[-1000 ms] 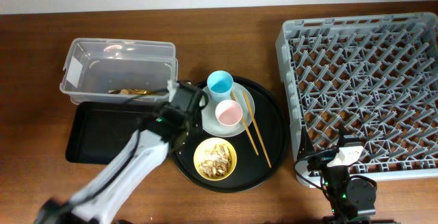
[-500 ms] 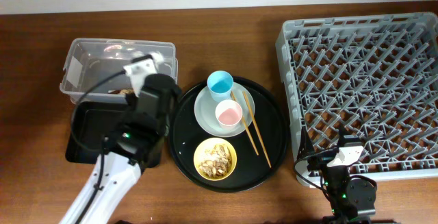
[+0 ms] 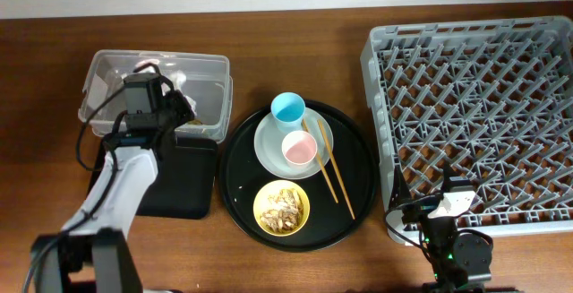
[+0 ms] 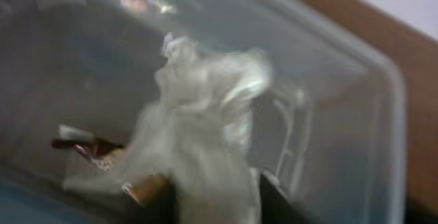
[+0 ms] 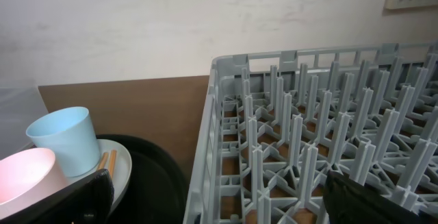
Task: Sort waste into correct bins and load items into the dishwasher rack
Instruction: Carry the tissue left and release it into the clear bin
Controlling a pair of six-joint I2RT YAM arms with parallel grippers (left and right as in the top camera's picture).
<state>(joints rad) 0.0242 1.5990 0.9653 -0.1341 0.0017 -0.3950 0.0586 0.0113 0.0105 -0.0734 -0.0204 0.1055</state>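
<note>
Left end effector (image 3: 179,109) moved from round tray (image 3: 358,181) to above clear tub (image 3: 208,67). Napkin (image 4: 205,114) seen between its fingers over tub, above wrapper (image 4: 85,147). Gripped or released: cannot tell, view blurred. Right end effector (image 5: 219,203) wide, parked by rack (image 3: 474,114). Scraps (image 3: 281,207) not yet sorted.

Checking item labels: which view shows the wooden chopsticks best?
Overhead: both chopsticks show full length, lying from the plate onto the round black tray. The right wrist view catches only their ends beside the blue cup. The left wrist view shows none.
</note>
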